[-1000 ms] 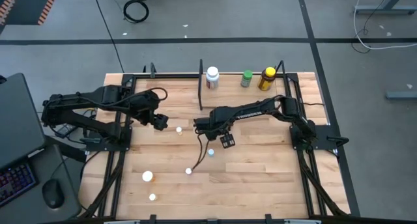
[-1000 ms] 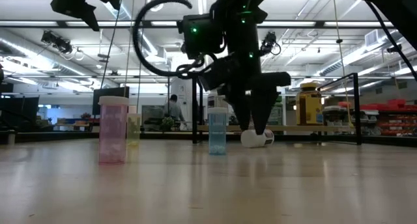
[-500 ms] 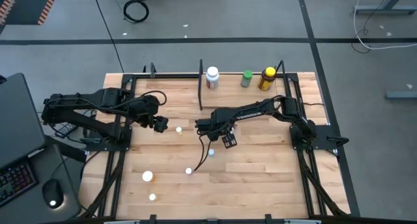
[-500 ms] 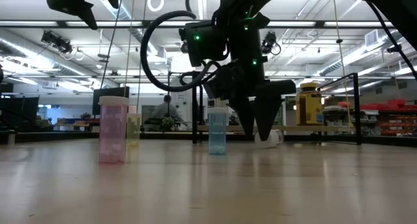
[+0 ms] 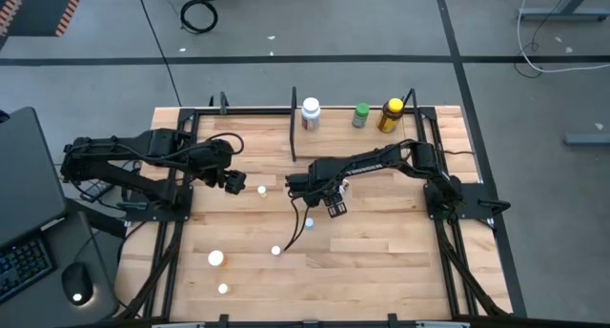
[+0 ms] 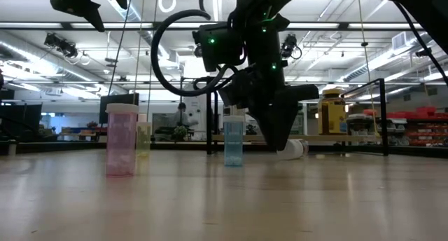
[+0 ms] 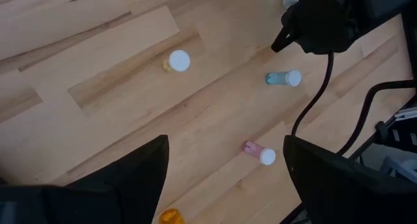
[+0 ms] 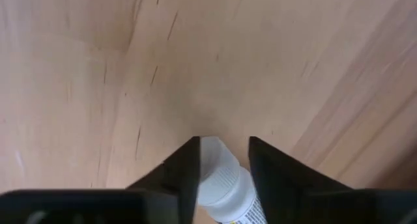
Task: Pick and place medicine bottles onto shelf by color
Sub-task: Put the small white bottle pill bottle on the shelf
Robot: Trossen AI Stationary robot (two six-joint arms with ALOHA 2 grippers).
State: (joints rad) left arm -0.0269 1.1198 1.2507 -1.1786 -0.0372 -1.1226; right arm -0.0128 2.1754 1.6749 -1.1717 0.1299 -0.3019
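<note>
A white-capped labelled bottle (image 8: 225, 191), lying mid-table, is between the closing right gripper (image 8: 220, 164) fingers, not yet gripped; its label print is illegible. The left gripper (image 7: 225, 175) is held wide apart, empty.

pink bottle (image 6: 121, 139) | blue bottle (image 6: 233, 140) | yellow bottle (image 5: 390, 115) | green bottle (image 5: 360, 114)

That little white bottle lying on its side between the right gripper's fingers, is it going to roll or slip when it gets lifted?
Probably apt to roll: the white bottle is round and lies on its side on the table. The right gripper closes near its ribbed cap end, so it may swing or tilt when raised. It looks like small smooth plastic, likely light, so a loose pinch could let it slip.
</note>
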